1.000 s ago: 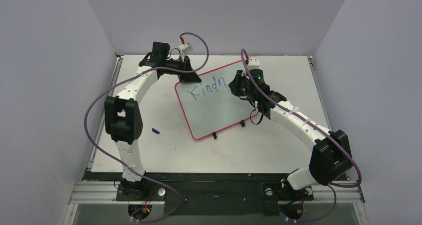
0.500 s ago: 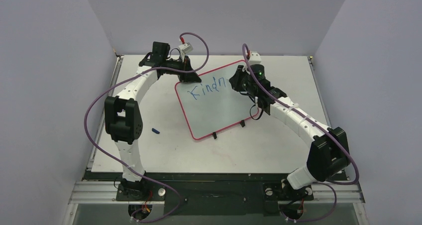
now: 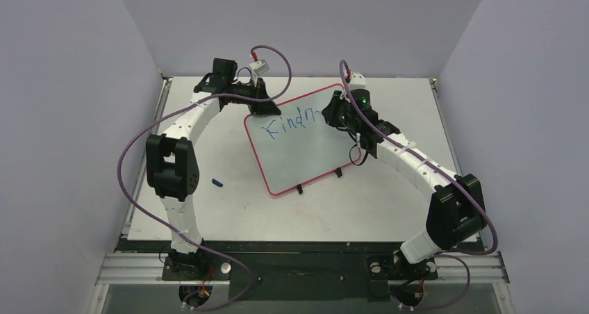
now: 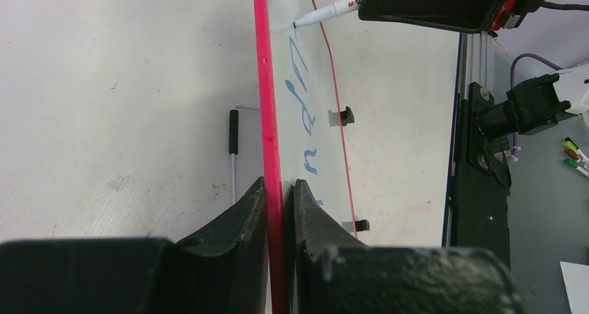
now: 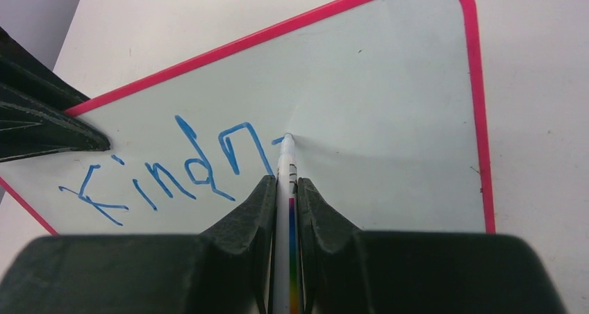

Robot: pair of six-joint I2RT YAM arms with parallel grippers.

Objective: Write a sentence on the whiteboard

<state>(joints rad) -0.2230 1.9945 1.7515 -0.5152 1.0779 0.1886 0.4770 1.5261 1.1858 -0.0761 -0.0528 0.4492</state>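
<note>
The whiteboard (image 3: 305,147) lies tilted on the table, white with a thin red rim (image 4: 267,105) and two black clips on its near edge. Blue letters reading "Kindn" (image 5: 167,171) run along its far side, also seen from above (image 3: 290,124). My left gripper (image 4: 280,189) is shut on the board's rim at its far left corner (image 3: 267,109). My right gripper (image 5: 285,185) is shut on a white marker (image 5: 286,171); its tip touches the board just right of the last letter, at a short new blue stroke. From above, the right gripper (image 3: 332,116) is over the board's far right part.
A small blue cap (image 3: 217,183) lies on the table left of the board. Grey walls close in the table on three sides. The black clips (image 3: 299,189) stick out from the board's near edge. More markers (image 4: 574,154) lie beyond the table's edge.
My right gripper has moved a little to the right along the board with the marker, past the last "n". The left gripper and the board have not moved.
</note>
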